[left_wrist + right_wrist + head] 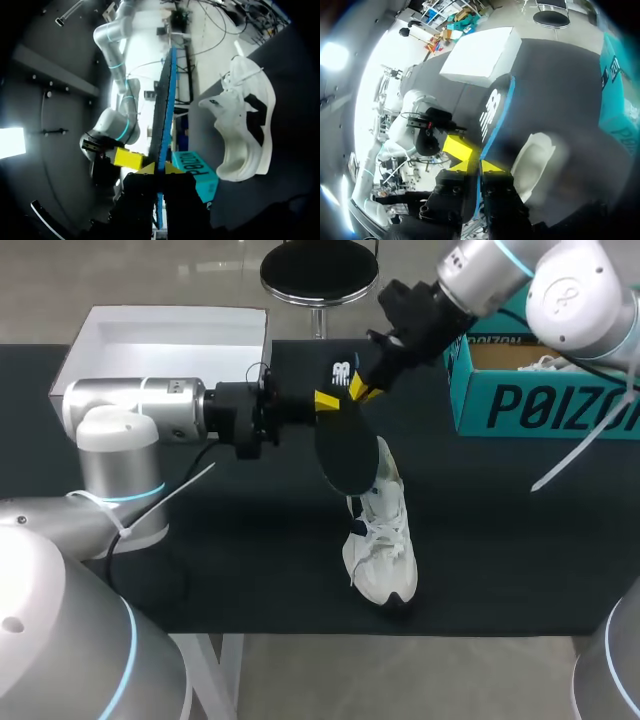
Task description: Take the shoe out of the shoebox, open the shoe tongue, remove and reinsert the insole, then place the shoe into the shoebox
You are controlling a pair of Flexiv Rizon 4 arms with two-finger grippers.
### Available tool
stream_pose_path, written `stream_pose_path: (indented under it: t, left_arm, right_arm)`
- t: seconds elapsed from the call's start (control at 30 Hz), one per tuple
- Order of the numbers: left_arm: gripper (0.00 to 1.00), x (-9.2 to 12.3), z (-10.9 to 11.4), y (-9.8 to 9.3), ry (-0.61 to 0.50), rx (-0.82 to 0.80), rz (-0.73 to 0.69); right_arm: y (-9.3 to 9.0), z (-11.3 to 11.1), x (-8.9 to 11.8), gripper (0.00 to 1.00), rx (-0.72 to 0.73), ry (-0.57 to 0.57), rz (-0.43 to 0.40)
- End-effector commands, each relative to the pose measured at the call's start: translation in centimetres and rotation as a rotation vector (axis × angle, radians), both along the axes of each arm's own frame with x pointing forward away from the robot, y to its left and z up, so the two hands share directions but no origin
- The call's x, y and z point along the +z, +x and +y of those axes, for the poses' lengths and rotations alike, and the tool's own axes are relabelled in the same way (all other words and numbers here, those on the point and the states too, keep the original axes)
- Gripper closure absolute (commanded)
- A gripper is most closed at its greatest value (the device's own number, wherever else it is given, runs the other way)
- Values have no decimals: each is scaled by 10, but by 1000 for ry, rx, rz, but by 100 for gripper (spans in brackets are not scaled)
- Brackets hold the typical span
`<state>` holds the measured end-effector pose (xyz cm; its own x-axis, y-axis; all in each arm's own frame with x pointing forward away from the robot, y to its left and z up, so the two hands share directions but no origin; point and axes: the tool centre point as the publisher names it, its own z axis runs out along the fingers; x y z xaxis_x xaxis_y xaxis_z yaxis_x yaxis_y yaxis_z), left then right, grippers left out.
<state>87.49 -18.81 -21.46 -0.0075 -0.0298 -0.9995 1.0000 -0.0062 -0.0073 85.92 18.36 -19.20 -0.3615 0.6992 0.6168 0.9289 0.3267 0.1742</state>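
Insole (345,445) hangs in air above white sneaker (380,545), which lies near front edge of counter (250,570). Left claw (325,400) and right claw (362,390) both pinch insole top end. Advice: loosen one claw only, then guide lower end into sneaker opening.

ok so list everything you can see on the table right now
shoe: 1, white with black patches, middle of the table, towards the front edge
insole: 1, black with a blue edge, held in the air over the shoe's far end
white box: 1, white, open, far left corner of the table
teal box: 1, teal, open top, far right of the table
table: 1, black cover, under everything
left gripper: 1, yellow tips, shut on the insole's edge
right gripper: 1, yellow tips, shut on the insole next to the left one
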Motion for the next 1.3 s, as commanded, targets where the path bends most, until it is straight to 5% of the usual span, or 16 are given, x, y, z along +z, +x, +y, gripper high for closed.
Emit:
stream_pose_path:
  t: [0.03, 0.23, 0.33, 0.57, 0.87, 1.3]
  left_arm:
    - [100, -1, -1, 1, -1, -1, -2]
    - [100, -1, -1, 2, 6, -7, -5]
    - [100, 0, -1, 2, 19, -11, -6]
    - [100, -5, -2, 4, 53, -24, 27]
    - [100, -3, -7, 5, 94, -31, 43]
    - [100, -1, -19, 7, 126, -29, 35]
  right_arm:
    - [-5, -7, 0, 0, -55, -12, 4]
    - [-22, -50, 1, 0, -209, -125, 15]
    - [-38, -82, 14, 0, -278, -273, -12]
    - [-63, -120, 70, 0, -259, -547, -337]
    - [-81, -127, 101, 0, -55, -604, -632]
    - [-88, -93, 150, 0, 54, -709, -696]
